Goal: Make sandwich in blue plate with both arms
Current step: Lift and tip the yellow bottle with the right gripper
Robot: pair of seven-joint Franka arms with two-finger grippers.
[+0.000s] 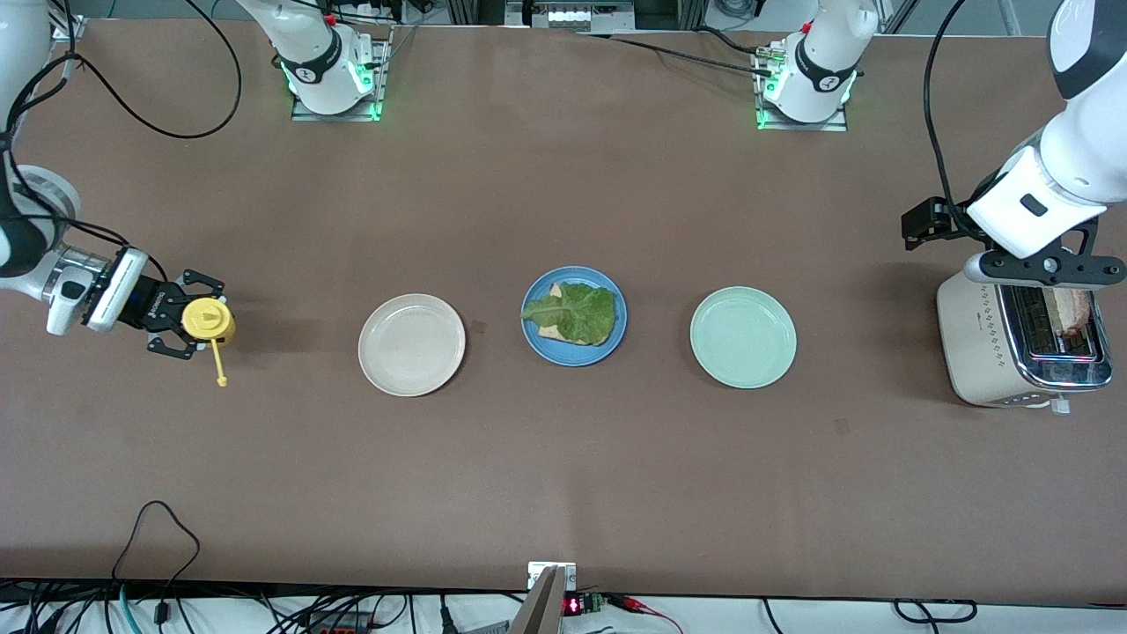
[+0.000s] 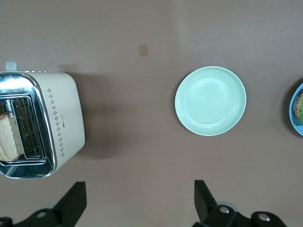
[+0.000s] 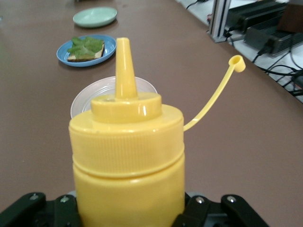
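The sandwich lies half-built in the blue plate at the middle of the table: one bread slice with a ruffled lettuce leaf draped over it and no top slice yet. It looks light and soft; the leaf is limp and would slide or crumple if pushed, so anything added is best lowered straight down from above, and a bread slice is best pinched gently by its firmer crust edges. A cream-white plate sits beside the blue one toward the right arm's end, a mint-green plate toward the left arm's end. At the right arm's end the right gripper has its fingers pressed around a yellow squeeze bottle, cap flipped open on its tether; the bottle looks pliable, so a hard pinch could spurt sauce. At the other end stands a toaster with a bread slice upright in its slot; the left gripper hangs spread wide and empty high above the table, off to its side.
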